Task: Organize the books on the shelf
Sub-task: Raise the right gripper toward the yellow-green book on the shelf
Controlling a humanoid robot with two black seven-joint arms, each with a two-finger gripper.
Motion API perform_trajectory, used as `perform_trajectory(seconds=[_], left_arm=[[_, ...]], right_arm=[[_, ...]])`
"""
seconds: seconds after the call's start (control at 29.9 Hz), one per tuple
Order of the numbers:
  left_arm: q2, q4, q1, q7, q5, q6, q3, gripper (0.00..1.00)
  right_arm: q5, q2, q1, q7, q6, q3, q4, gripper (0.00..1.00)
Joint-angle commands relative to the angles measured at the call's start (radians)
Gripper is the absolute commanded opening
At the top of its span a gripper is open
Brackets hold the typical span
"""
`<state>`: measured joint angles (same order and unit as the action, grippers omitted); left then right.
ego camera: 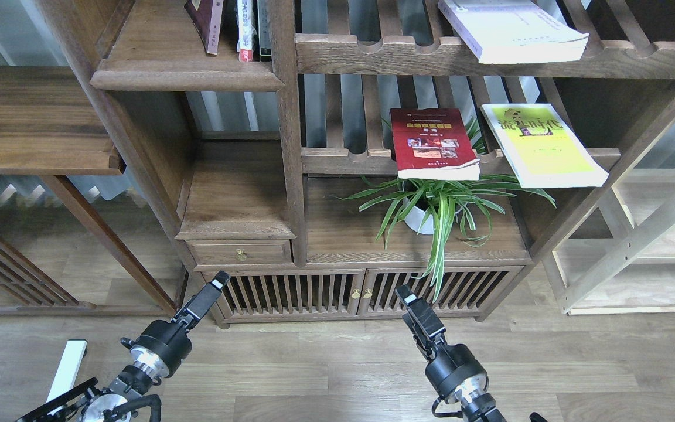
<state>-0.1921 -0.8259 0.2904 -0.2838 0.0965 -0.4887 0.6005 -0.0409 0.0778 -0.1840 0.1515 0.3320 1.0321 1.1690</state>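
Head view looks down on a dark wooden bookcase [290, 176]. On its cabinet top a spider plant [440, 205] in a white pot [416, 221] spreads long leaves up to the lower slatted rack [343, 158] and down over the slatted cabinet doors [326, 293]. A small drawer [241, 252] sits at the left of the cabinet, below a low step.

The dark red book [431, 143] lies flat on the lower slatted rack, its near edge jutting past the scalloped rail just above the plant. Just right of it the yellow-green book [539, 143] lies flat too, overhanging the rail further. The thick white book [510, 29] lies on the upper slatted rack [490, 55], its near corner past the rail. The shelf [185, 73], a solid board at upper left, holds a few upright volumes [235, 26] at its right end against the upright post; its left part is bare wood.

Wooden floor [337, 369] lies open in front of the cabinet. A lighter wooden frame [636, 246] stands at right.

Left fingers [215, 285] are low, near the cabinet's left corner; right fingers [406, 296] are in front of the right door, below the plant leaves. Both are seen end-on, so I cannot tell how far apart they are; neither holds anything. All three books are well apart from them, up on the racks.
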Motion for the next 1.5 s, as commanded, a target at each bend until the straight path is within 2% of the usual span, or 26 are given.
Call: perform_trajectory(seconds=[0.0, 0.5, 1.14, 1.47], left_arm=[[-0.001, -0.001, 0.001, 0.000, 0.000, 0.000, 0.002, 0.99], [-0.004, -0.001, -0.010, 0.002, 0.080, 0.000, 0.051, 0.99], [-0.012, -0.001, -0.014, -0.003, 0.094, 0.000, 0.071, 0.99], [-0.015, -0.012, -0.030, 0.000, 0.150, 0.000, 0.090, 0.99]], right_arm=[[-0.001, 0.008, -0.003, 0.000, 0.027, 0.032, 0.000, 1.00], [-0.027, 0.008, 0.009, 0.000, 0.035, 0.195, -0.003, 1.00], [-0.028, 0.011, 0.067, 0.000, 0.047, 0.292, -0.018, 1.00], [-0.030, 0.013, 0.164, 0.000, 0.042, 0.309, -0.112, 1.00]])
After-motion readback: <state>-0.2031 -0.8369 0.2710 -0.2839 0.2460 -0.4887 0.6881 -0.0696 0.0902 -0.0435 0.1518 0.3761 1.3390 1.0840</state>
